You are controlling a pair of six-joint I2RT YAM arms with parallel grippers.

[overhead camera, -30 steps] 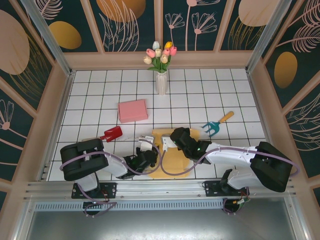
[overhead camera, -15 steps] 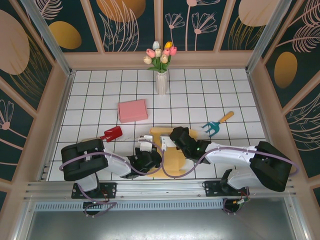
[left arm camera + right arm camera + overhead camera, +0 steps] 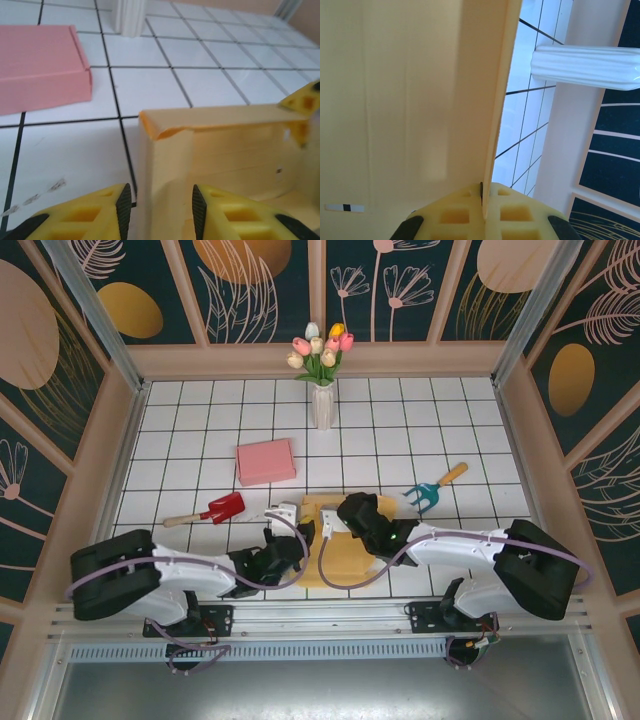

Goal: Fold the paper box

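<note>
One tiled table [image 3: 180,440]: carrying everything, with the work sitting at its near edge, between the two arms.
Paper box [image 3: 345,565]: lying half-formed at near centre. One yellow wall is standing up in the left wrist view, its top edge curling over.
Handling: probably feeling very light and bending easily. It is likely creasing or sliding under a firm push, so one claw should be anchoring it while the other folds.
Where to hold: best gripping a panel's free edge close to a score line, not the middle of a face.
Right gripper [image 3: 482,192]: pressing together on the thin edge of a box panel, pinching it on the far side of the box.
Left gripper [image 3: 160,200]: spreading apart, straddling the upright wall's corner, with a gap showing at the left pad [image 3: 124,202].
Pink box [image 3: 265,461]: sitting finished, well apart, behind and left.
Vase of tulips [image 3: 322,405]: standing far back, out of reach of the fold.
Hand rake [image 3: 430,495]: lying near the right arm, possibly catching a wide swing.
Red trowel [image 3: 222,508]: lying near the left arm, posing the same risk.
</note>
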